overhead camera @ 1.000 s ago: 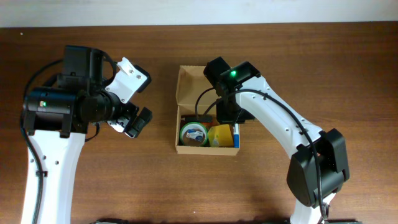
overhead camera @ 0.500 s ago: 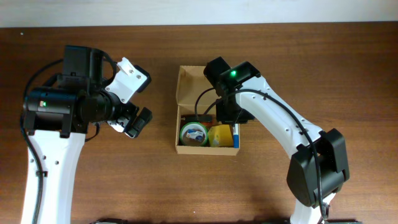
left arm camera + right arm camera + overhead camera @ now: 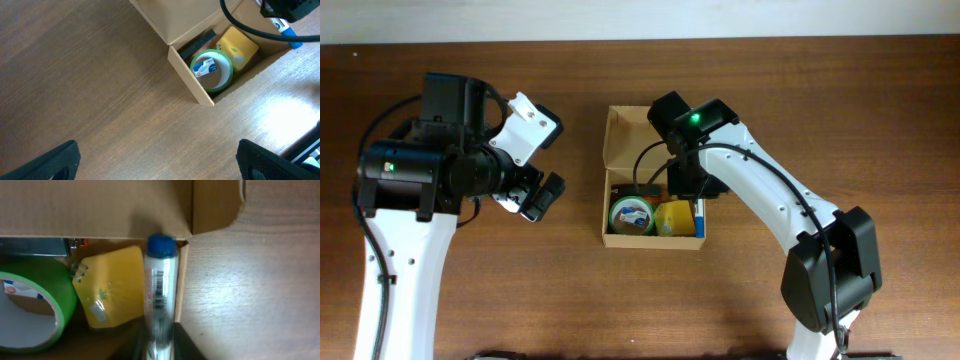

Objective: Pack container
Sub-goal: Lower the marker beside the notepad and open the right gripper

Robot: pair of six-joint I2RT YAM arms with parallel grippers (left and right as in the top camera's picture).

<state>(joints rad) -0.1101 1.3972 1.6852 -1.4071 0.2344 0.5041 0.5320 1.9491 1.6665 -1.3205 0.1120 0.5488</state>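
In the container [image 3: 616,130], a green tape roll [image 3: 631,213] and a yellow block [image 3: 672,217] sit, with a blue-capped marker [image 3: 160,295] held above the right wall. The right jaws grip the marker. The left jaws hang released over the surface [image 3: 520,300] to the left.

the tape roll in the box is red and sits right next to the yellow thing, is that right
Not quite. The tape roll is green, not red. The rest holds: it sits right next to the yellow thing inside the box. The left wrist view shows this most clearly.
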